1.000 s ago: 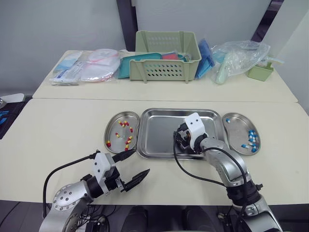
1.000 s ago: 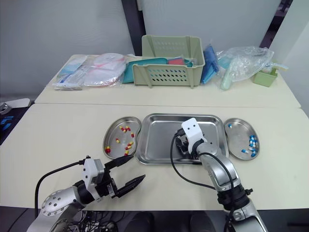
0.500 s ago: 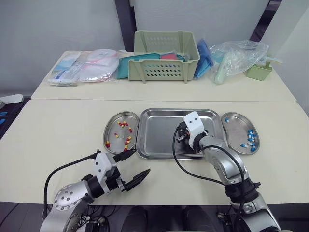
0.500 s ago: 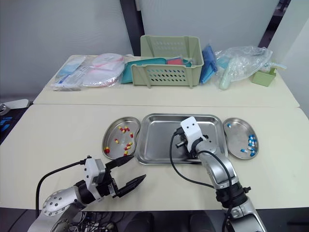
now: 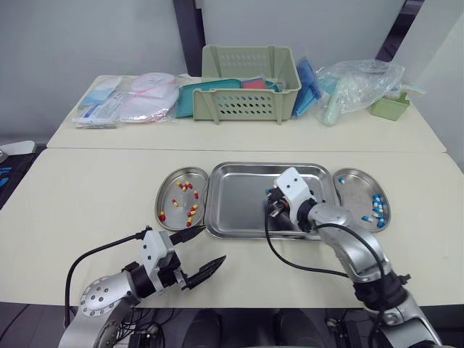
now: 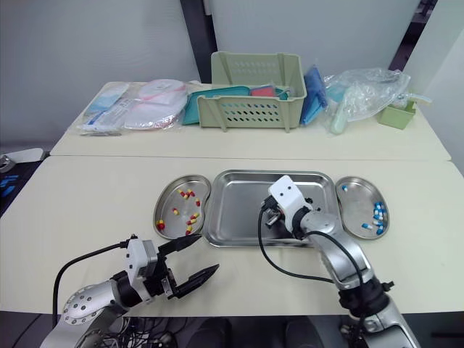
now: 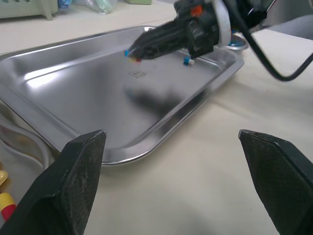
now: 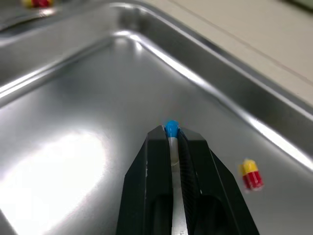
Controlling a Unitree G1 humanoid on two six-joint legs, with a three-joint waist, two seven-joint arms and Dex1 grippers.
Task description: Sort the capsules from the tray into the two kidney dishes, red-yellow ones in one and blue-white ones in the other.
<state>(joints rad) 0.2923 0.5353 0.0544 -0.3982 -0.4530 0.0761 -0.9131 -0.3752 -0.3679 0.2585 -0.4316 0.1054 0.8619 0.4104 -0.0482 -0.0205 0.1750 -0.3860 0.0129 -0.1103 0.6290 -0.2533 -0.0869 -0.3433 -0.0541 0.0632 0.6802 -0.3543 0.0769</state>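
Raised slightly since a second ago, the right gripper pinched a blue-white capsule, apparently just clear of the tray, and should carry it level to the dish at 3 o'clock before releasing; the left gripper gaped idle.

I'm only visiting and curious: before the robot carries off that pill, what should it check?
1. blue-white capsule pinched in the right gripper: ok.
2. right kidney dish holds blue-white ones: ok.
3. Way from the tray to that dish unblocked: ok.
4. left gripper open, off the tray: ok.
5. Tray emptied: not ok, a red-yellow capsule lies there.
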